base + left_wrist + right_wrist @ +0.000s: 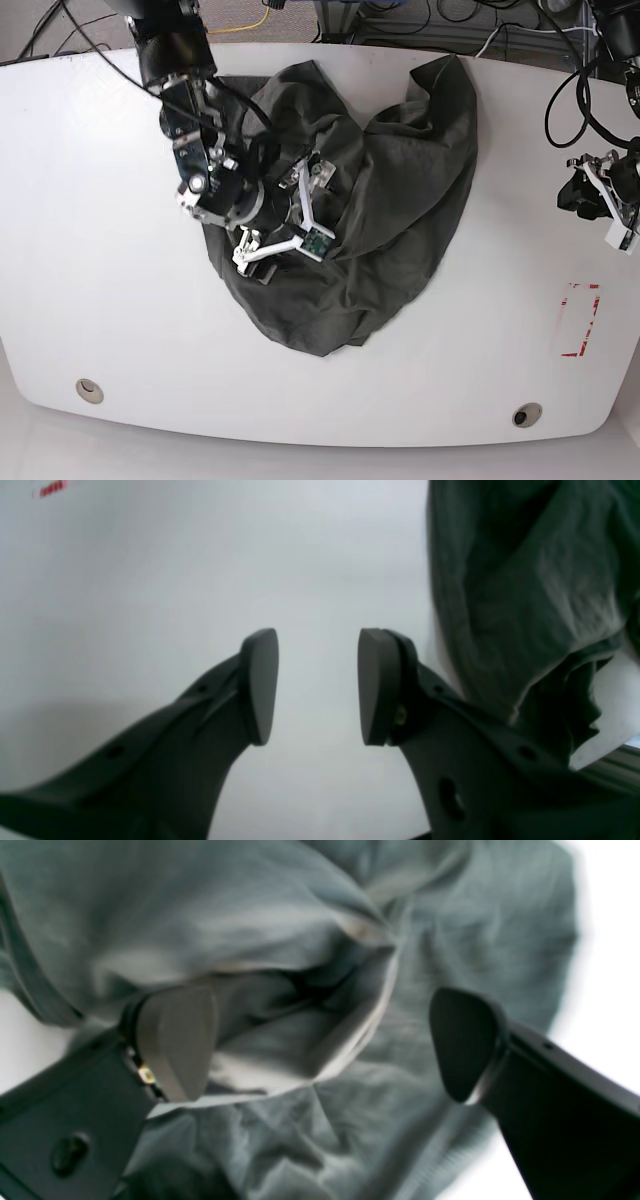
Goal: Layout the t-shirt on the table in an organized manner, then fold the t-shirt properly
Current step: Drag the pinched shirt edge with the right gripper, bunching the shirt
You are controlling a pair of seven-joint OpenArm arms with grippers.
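The dark grey-green t-shirt [380, 190] lies crumpled in a wrinkled heap on the middle of the white table [100, 260]. My right gripper [285, 215] hovers over the heap's left half. In the right wrist view the right gripper [322, 1040] is open wide, with a loose fold of the t-shirt [280, 1040] lying under the gap, next to the left finger. My left gripper [578, 192] is at the table's right edge, away from the heap. In the left wrist view the left gripper [317, 680] is open over bare table with nothing between its fingers, and the t-shirt [525, 590] shows at the right.
A red tape rectangle [580, 320] marks the table near the right front. Two round grommet holes [89, 389] [521, 414] sit near the front edge. Cables [560, 90] run over the back right corner.
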